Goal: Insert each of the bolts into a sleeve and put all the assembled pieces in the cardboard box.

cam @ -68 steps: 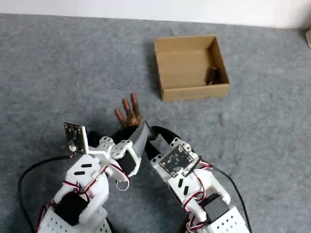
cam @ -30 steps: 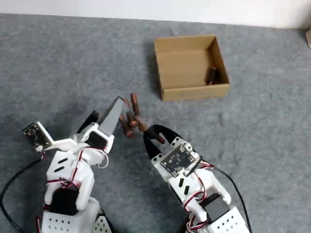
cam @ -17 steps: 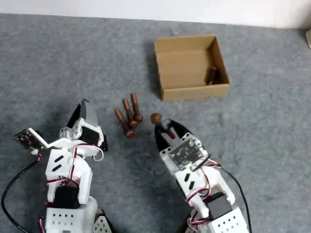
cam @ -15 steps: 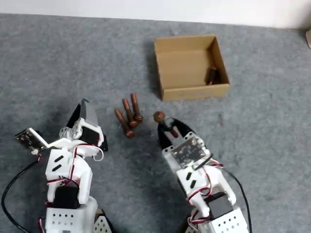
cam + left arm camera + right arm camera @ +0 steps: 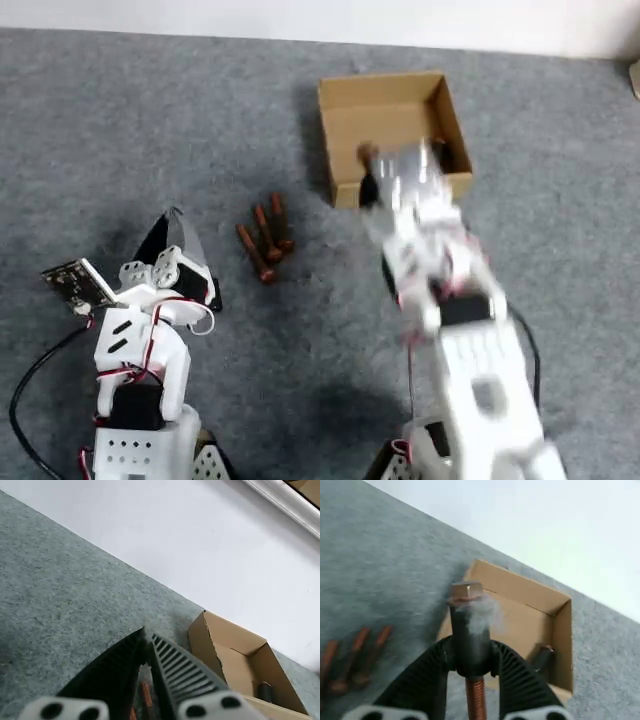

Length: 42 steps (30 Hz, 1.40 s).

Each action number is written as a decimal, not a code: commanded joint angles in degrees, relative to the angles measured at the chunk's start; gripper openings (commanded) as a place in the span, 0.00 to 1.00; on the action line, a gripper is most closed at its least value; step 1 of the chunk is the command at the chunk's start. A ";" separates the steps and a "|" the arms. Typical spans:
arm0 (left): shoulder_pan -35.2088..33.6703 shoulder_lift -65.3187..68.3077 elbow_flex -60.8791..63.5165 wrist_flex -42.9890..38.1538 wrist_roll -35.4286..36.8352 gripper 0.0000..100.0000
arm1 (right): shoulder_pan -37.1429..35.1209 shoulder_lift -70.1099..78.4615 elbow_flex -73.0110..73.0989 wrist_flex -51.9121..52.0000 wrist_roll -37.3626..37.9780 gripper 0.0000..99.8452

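Gripping a sleeved bolt point(image 5: 468, 625), our right end effector point(image 5: 472, 652) hung over the near edge of the cardboard box point(image 5: 520, 587), where we saw one finished piece point(image 5: 542, 656) lying in a corner. Our left end effector point(image 5: 148, 639), pinched to a narrow slit and holding nothing, sat near three loose bolts point(image 5: 264, 236) on the grey desk point(image 5: 120, 120).

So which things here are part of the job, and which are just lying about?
Job: cardboard box; three loose bolts; bolt-and-sleeve piece in the right gripper; finished piece in the box.
Lying about: grey mat; white wall.
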 commanded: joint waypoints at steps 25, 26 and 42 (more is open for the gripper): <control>-0.31 -0.40 1.10 0.09 -0.26 0.01 | 10.07 76.09 -94.99 46.73 -0.62 0.33; -0.31 -0.40 1.10 0.09 -0.26 0.01 | 10.07 76.09 -95.08 48.48 -0.62 0.38; -0.31 -0.40 1.10 0.09 -0.26 0.01 | 7.60 66.07 -118.64 75.47 -8.53 0.45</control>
